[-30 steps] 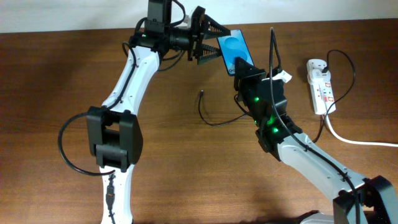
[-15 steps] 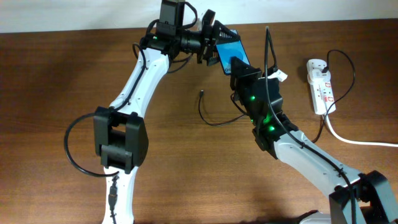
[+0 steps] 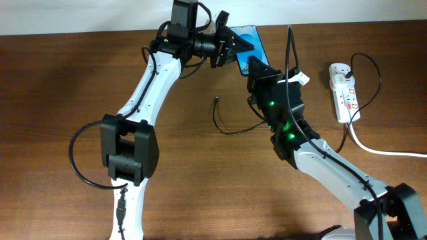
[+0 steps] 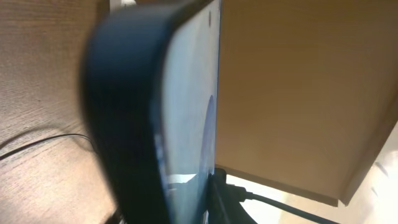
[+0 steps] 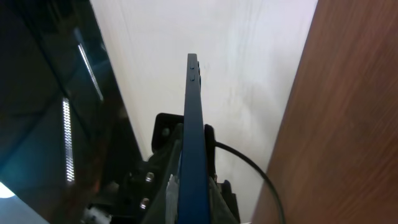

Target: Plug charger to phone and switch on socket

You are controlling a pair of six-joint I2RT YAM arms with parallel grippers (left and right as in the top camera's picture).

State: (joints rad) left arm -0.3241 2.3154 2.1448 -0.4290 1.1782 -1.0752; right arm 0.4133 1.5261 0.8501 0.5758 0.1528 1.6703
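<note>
The phone (image 3: pixel 249 38), blue screen up, is held above the table's far edge between both grippers. My left gripper (image 3: pixel 233 45) comes in from the left, shut on the phone's upper part; in the left wrist view the phone (image 4: pixel 186 112) fills the frame edge-on. My right gripper (image 3: pixel 255 67) is shut on the phone's lower end, and the right wrist view shows the blue phone edge (image 5: pixel 193 124) clamped between its pads. The charger (image 3: pixel 230 130) lies loose on the table, its plug tip near the middle and apart from the phone. The socket (image 3: pixel 343 90) lies at the right.
A thick white cord (image 3: pixel 387 151) runs from the socket to the right edge. A thin black cable (image 3: pixel 375 67) loops from the socket's far end. The right arm's body (image 3: pixel 320 163) crosses the table's near right; the left arm (image 3: pixel 143 93) spans the left middle.
My left gripper has moved right onto the phone and closed its wide-open jaws on it. The right gripper has kept its hold, shifting only slightly.
</note>
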